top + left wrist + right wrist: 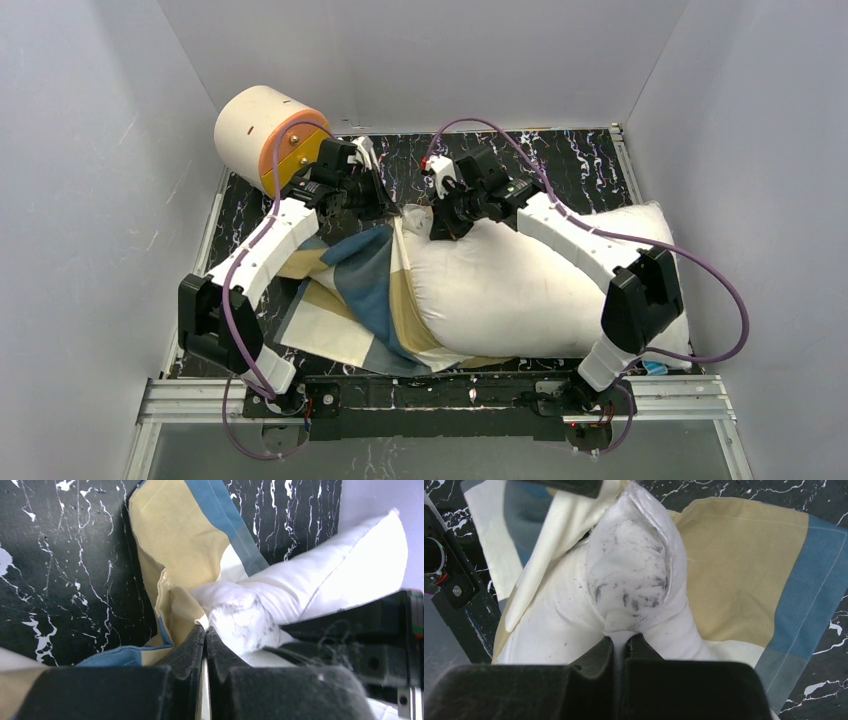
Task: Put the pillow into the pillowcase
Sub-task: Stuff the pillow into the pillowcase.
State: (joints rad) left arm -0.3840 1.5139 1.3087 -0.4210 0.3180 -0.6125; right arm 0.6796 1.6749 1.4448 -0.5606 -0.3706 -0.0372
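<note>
Pillow (pixel 634 580) smudged corner pinched in right pincer (pixel 620 641), left pincer (pixel 205 632) clenched on pillowcase (pixel 185 540) hem, overhead hides right grip

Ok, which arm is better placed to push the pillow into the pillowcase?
Probably right. The right fingers pinch the pillow corner at the pillowcase opening; the left fingers are shut on the pillowcase edge, suited to holding it open.

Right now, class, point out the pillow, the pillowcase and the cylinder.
pillow (pixel 520 290), top view, plump middle.
pillowcase (pixel 365 268), top view, blue block.
cylinder (pixel 252 125), top view, cream side.
</note>
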